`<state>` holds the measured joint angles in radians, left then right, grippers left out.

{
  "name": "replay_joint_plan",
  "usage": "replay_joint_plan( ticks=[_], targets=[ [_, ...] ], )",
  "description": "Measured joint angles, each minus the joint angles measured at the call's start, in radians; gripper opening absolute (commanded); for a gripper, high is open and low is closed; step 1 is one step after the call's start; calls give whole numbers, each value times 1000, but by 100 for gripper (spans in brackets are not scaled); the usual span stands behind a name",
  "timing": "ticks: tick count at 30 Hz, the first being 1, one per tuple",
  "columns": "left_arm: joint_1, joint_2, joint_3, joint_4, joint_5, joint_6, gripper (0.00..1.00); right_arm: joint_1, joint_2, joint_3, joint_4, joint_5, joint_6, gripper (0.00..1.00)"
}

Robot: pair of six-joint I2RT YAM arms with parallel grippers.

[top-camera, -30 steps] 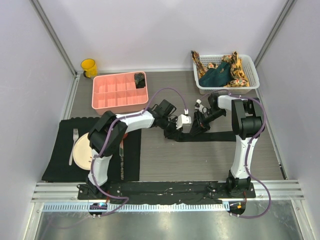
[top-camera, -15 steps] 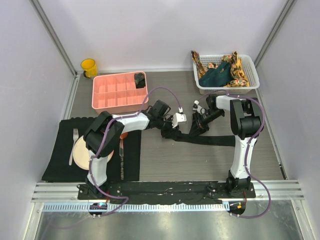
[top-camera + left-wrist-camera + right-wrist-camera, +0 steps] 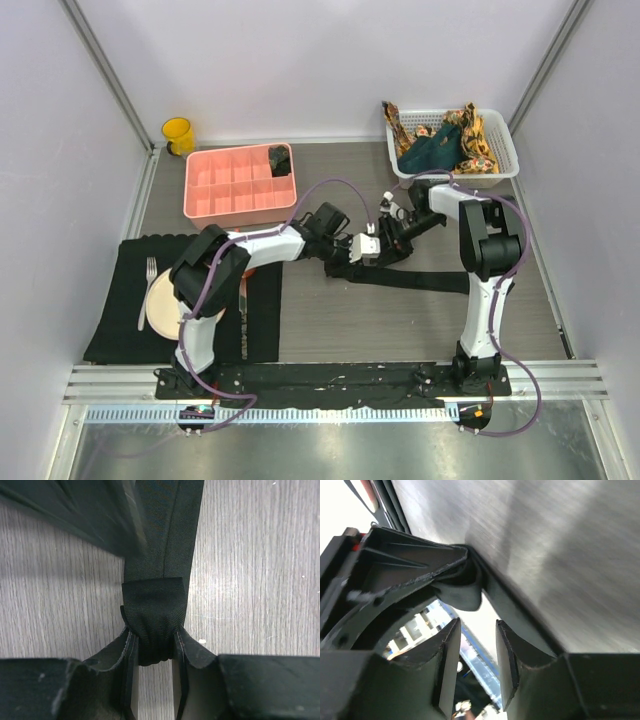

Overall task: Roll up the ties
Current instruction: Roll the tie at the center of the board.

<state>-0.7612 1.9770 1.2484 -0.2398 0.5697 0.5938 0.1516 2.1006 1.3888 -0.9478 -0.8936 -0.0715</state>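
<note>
Your left hand (image 3: 152, 677) is clamped on the rolled end of the black tie (image 3: 154, 620), which lies mid-table (image 3: 330, 335) and trails as a flat strip toward the right arm's side. Your right hand (image 3: 470, 665) has its fingers apart with nothing between them, just beside a fold of that tie and close to the left hand. Behind it, a white basket (image 3: 507, 168) holds a dark teal tie (image 3: 430, 152) and orange-yellow patterned ties (image 3: 482, 138). A pink compartment tray (image 3: 215, 195) sits rear left, with a dark item (image 3: 279, 159) in its back right corner compartment. A yellow mug (image 3: 178, 134) stands beyond the tray. A black mat (image 3: 115, 335) carries a plate (image 3: 158, 300) and fork (image 3: 147, 285), and the left arm partly covers the plate.
</note>
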Motion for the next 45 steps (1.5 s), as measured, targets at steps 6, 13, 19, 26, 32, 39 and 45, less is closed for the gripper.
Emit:
replay_joint_plan(
  ticks=[6, 13, 19, 26, 32, 39, 45],
  targets=[
    [-19, 4, 29, -48, -60, 17, 10, 78, -1, -81, 70, -34, 91, 40],
    [-28, 4, 42, -74, -101, 22, 10, 105, -2, -91, 154, -38, 183, 38],
    [-29, 4, 45, -80, -110, 41, 10, 98, -22, -91, 166, -11, 211, 39],
    [-29, 4, 46, -84, -109, 47, 11, 68, -82, -82, 169, -3, 215, 39],
    [-29, 8, 55, -94, -109, 47, 13, 95, -82, -97, 217, -14, 245, 39],
    [-29, 8, 55, -95, -106, 47, 17, 117, -50, -121, 282, -20, 287, 25],
    [-29, 8, 55, -97, -106, 47, 25, 110, -23, -121, 279, -66, 305, 1]
  ],
)
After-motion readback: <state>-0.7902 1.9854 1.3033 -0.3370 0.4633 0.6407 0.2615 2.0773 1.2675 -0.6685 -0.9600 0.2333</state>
